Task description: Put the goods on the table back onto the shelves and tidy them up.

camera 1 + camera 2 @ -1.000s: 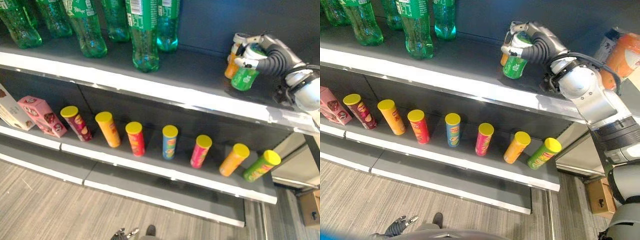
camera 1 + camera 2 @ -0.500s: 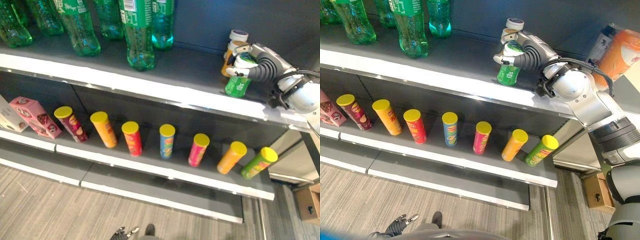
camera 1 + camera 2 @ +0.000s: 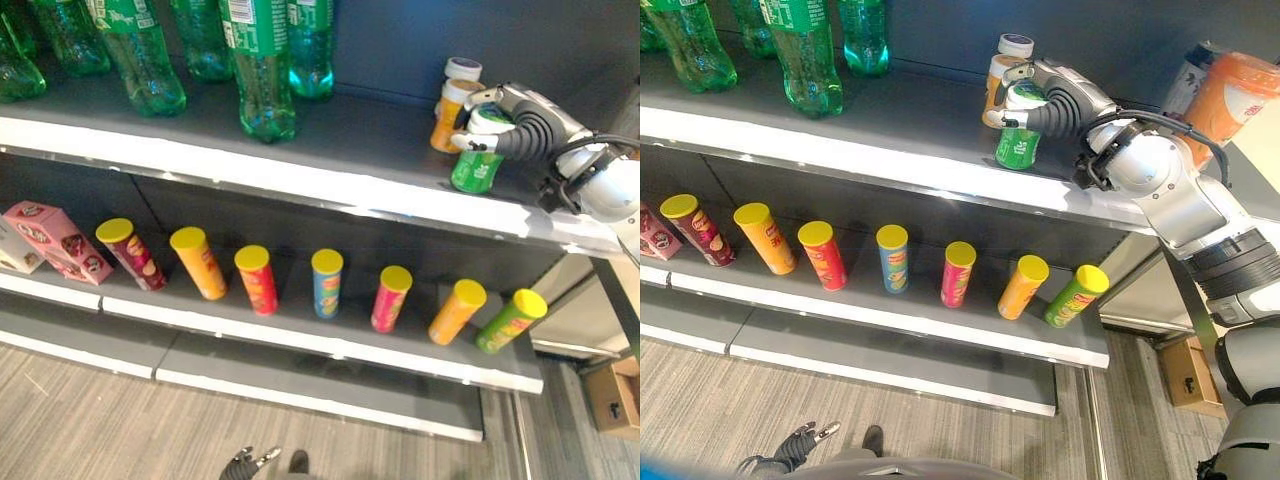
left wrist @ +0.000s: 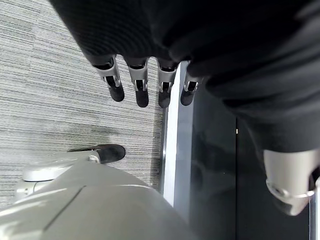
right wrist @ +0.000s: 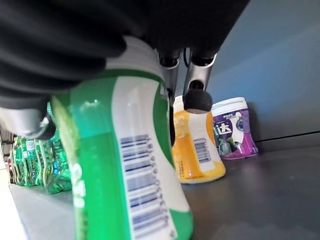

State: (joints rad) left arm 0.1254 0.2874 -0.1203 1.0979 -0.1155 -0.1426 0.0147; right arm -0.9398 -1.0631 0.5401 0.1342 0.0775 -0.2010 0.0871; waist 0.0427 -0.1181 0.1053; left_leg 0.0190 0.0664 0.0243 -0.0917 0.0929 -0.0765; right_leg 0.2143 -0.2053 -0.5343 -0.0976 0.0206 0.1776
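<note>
1. Several green bottles (image 3: 262,70) stand at the left end of the top shelf (image 3: 300,180), and I see them again, small and distant, in the right wrist view.
2. On the shelf below, I count pink boxes (image 3: 55,240) at the far left, then a row of tall yellow-lidded cans (image 3: 325,285) running to the right, all of them upright.
3. My left hand (image 4: 150,87) hangs low by the floor (image 3: 90,420), near the base of the shelving; its fingers point down, straight and relaxed, with nothing in them.
4. Further right on the top shelf, an orange jar (image 3: 997,90) stands upright with a purple jar (image 5: 232,129) just behind it, toward the back wall.
5. Just beside the orange jar, on its right, is the green jar (image 3: 1018,143), the item I am shelving. It sits near the shelf's front edge; from the right wrist view I cannot tell whether its base touches the shelf.
6. My right hand (image 3: 1045,100) reaches in from the right and is clamped over the top of the green jar, fingers curled around it and thumb on the other side.
7. At the far right, past my right arm, stands a large orange bottle (image 3: 1232,100).
</note>
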